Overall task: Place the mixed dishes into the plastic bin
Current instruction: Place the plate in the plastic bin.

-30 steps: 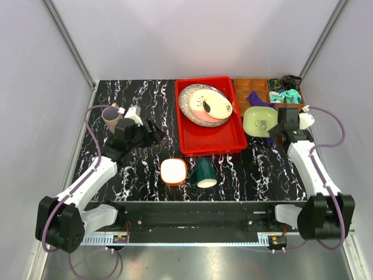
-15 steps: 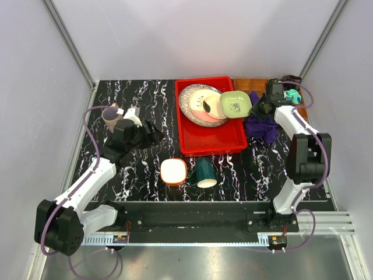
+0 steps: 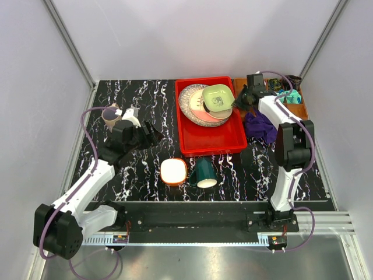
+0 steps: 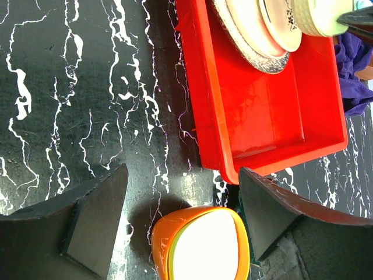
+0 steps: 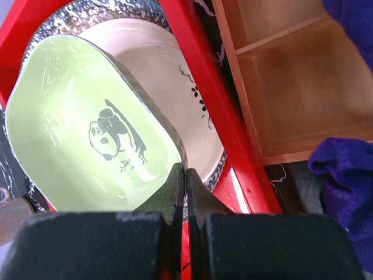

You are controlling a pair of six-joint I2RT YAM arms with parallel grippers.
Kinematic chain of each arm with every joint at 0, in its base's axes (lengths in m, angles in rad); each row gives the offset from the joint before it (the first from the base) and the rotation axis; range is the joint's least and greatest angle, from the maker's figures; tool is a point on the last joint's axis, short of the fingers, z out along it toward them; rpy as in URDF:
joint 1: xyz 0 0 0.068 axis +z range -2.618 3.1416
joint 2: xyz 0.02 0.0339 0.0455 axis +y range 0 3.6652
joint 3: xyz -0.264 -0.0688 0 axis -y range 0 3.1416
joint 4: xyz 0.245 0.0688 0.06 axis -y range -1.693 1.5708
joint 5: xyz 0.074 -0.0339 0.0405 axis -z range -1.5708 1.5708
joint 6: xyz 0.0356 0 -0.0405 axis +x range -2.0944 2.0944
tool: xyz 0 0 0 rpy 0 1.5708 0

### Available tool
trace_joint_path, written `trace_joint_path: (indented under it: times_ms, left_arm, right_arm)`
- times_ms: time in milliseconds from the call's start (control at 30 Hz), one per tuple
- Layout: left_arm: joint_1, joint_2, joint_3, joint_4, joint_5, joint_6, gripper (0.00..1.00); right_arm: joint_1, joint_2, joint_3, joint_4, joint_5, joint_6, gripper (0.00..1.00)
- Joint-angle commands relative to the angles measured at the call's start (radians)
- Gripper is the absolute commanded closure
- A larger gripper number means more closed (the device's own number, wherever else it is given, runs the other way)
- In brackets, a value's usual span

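Swung the light green bowl (image 3: 217, 98) leftward over the last second, pinched by its rim in the right gripper (image 5: 185, 175). Left the purple cloth (image 3: 259, 127) uncovered, now behind and beside the claw. Brought the bowl out ahead of the claw, over the stacked plates (image 3: 195, 114) inside the red bin (image 3: 213, 141). Stretched the right arm (image 3: 291, 146) out beside the brown tray (image 5: 291, 87).

A black tabletop (image 3: 145, 169) veined in white is enclosed on three sides by plain pale grey walls (image 3: 192, 35) joined at aluminium corner struts (image 3: 69, 41).
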Motion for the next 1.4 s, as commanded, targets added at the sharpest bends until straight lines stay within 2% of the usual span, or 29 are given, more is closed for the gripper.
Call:
trace_joint_path:
  times_ms: [0,400,433,533,600,633,667,800,1000,1133,1367]
  left_arm:
    - [0.006,-0.033,0.012,0.02,-0.021,0.017,0.2]
    - [0.006,-0.046,0.0,0.009,-0.028,0.017,0.2]
    - [0.006,-0.046,0.002,0.009,-0.027,0.017,0.2]
    - [0.006,-0.048,0.0,0.008,-0.027,0.017,0.2]
    - [0.006,-0.05,0.0,0.006,-0.027,0.017,0.2]
    - [0.006,-0.05,-0.001,0.006,-0.027,0.017,0.2]
    - [0.006,-0.051,0.0,0.005,-0.027,0.017,0.2]
    - [0.006,-0.056,0.0,0.001,-0.027,0.017,0.2]
    - [0.006,-0.06,-0.001,-0.011,-0.025,0.028,0.2]
    - [0.006,-0.06,0.009,-0.025,0.018,0.074,0.2]
    - [-0.028,-0.074,-0.009,-0.06,0.096,0.172,0.27]
  right_arm:
    - [0.005,0.039,0.06,-0.003,0.002,-0.002,1.0]
    - [0.011,0.079,0.066,-0.002,0.016,0.014,1.0]
    - [0.01,0.081,0.066,-0.002,0.014,0.015,0.97]
    - [0.01,0.076,0.065,0.0,0.017,0.014,0.81]
    - [0.01,0.07,0.065,0.0,0.019,0.012,0.75]
    - [0.01,0.066,0.063,0.0,0.02,0.012,0.65]
    - [0.01,0.056,0.063,0.0,0.019,0.009,0.61]
    - [0.01,0.003,0.044,0.012,0.031,0.006,0.5]
    - [0.01,-0.121,0.001,0.017,0.06,-0.008,0.44]
    - [0.011,-0.23,-0.102,0.018,0.05,-0.006,0.44]
    - [0.118,-0.471,-0.3,0.013,0.043,-0.014,0.44]
